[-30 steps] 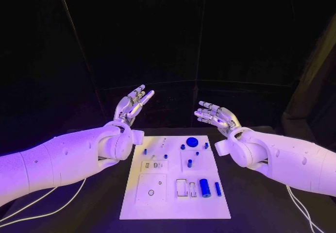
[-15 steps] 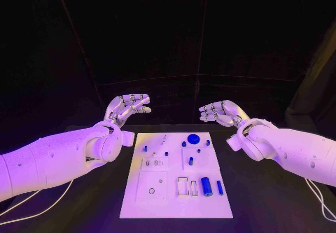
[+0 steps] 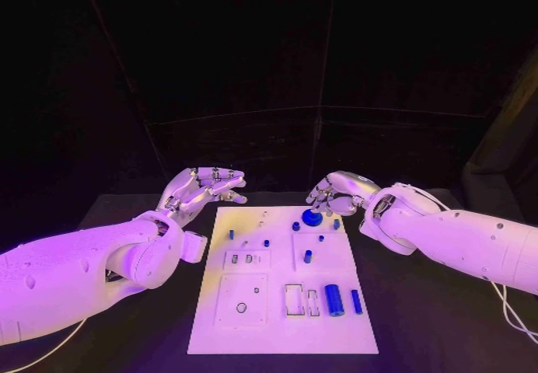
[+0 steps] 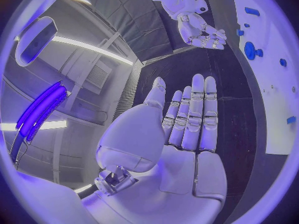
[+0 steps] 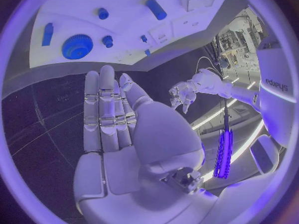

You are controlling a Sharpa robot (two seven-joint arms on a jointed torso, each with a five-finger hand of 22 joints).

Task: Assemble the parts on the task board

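The white task board (image 3: 281,334) lies in the middle of the black table. On it are a round blue gear (image 3: 312,218) at the far end, a thick blue cylinder (image 3: 333,295) and a slim blue bar (image 3: 355,301) at the near right, and several small blue pegs (image 3: 307,256). My left hand (image 3: 203,187) hovers at the board's far left corner, holding nothing. My right hand (image 3: 337,193) hovers just beyond the gear, also holding nothing. In the left wrist view my left hand (image 4: 181,134) shows straight fingers and a bare palm. The right wrist view shows my right hand (image 5: 121,129) the same way, near the gear (image 5: 77,46).
Black table (image 3: 437,311) surrounds the board on both sides. A dark curtain wall stands behind the table's far edge. White cables (image 3: 510,307) trail from my arms along the table's sides. Rectangular slots and small white blocks (image 3: 299,300) sit on the board's near half.
The right hand has come down from a raised position toward the board's far edge. The right hand has moved in close to the blue gear. The parts have not moved.
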